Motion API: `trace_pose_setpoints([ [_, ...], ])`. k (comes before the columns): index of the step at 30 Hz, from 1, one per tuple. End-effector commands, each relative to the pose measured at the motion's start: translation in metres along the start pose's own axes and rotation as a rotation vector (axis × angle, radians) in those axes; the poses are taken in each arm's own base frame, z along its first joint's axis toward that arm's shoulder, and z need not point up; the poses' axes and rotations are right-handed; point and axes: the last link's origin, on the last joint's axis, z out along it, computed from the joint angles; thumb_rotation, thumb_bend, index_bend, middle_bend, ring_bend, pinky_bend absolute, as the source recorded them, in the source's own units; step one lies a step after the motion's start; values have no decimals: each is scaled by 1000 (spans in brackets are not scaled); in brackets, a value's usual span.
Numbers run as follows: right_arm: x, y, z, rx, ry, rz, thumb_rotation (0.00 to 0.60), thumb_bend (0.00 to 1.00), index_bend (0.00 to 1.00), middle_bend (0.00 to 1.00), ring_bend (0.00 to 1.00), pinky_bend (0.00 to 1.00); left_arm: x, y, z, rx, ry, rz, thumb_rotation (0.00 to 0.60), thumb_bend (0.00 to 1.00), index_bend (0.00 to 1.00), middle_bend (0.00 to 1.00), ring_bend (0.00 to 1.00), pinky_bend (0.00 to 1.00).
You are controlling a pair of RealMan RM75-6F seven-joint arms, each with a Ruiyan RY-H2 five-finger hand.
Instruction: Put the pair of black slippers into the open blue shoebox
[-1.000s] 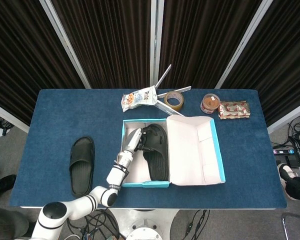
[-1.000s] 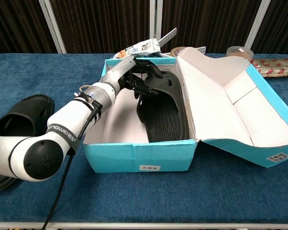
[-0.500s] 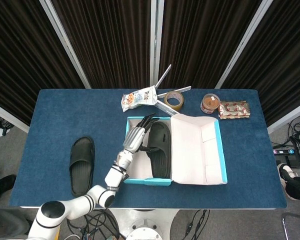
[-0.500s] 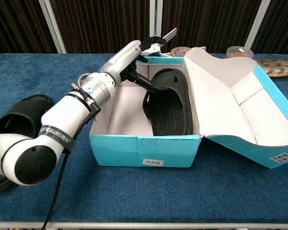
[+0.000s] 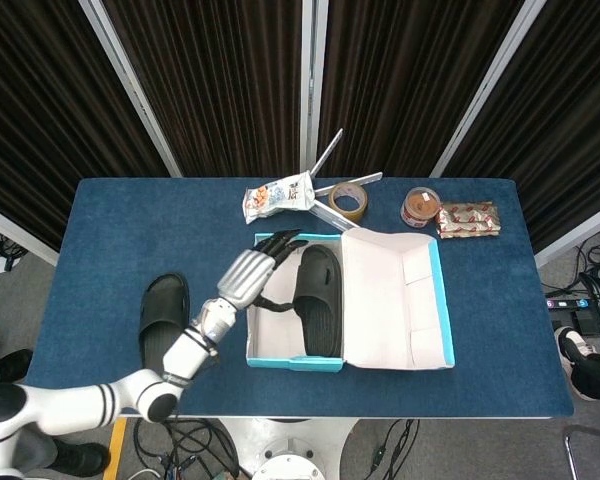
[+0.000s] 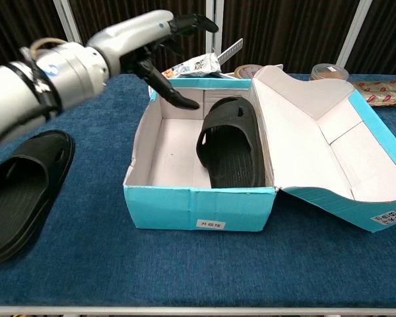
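Observation:
The open blue shoebox (image 5: 280,363) (image 6: 198,212) stands mid-table with its lid (image 5: 395,300) folded out to the right. One black slipper (image 5: 317,300) (image 6: 230,142) lies inside it against the right wall. The other black slipper (image 5: 164,330) (image 6: 23,191) rests on the table, left of the box. My left hand (image 5: 248,272) (image 6: 155,39) hovers above the box's left rear corner with its fingers spread and nothing in it. My right hand shows at the right edge of the head view.
Behind the box lie a snack packet (image 5: 277,196), a tape roll (image 5: 347,200), a metal bracket (image 5: 325,160), a round tin (image 5: 420,207) and a patterned packet (image 5: 469,219). Dark curtains hang behind the blue table (image 5: 110,230).
My left hand let go of the slipper in the box, rose out and drew back to the left. The box shifted slightly to the right and the slipper settled flat.

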Motion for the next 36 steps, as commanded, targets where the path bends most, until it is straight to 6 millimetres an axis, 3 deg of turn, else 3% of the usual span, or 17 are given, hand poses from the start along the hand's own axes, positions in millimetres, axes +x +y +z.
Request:
trace_pose_setpoints([
  [1, -1, -1, 1, 4, -2, 3, 600, 127, 0, 118, 5, 77, 44, -35, -44, 128, -55, 185, 600, 0, 125, 2, 74, 248],
  [6, -4, -2, 3, 14, -10, 10, 600, 127, 0, 118, 5, 77, 65, -68, -80, 266, -92, 329, 600, 0, 164, 44, 357, 473],
  [11, -8, -4, 5, 23, -19, 15, 600, 127, 0, 118, 5, 77, 59, -91, -105, 386, -216, 355, 600, 0, 175, 61, 509, 611],
  [17, -10, -4, 6, 25, -26, 18, 600, 127, 0, 117, 5, 77, 41, -108, -117, 478, -311, 330, 600, 0, 154, 61, 539, 658],
  [23, -11, -4, 7, 25, -27, 18, 600, 127, 0, 117, 5, 77, 31, -122, -114, 544, -364, 321, 600, 0, 142, 61, 549, 662],
  [36, -13, -2, 8, 18, -36, 22, 600, 127, 0, 117, 5, 77, 24, -129, -114, 609, -442, 292, 600, 0, 169, 96, 599, 671],
])
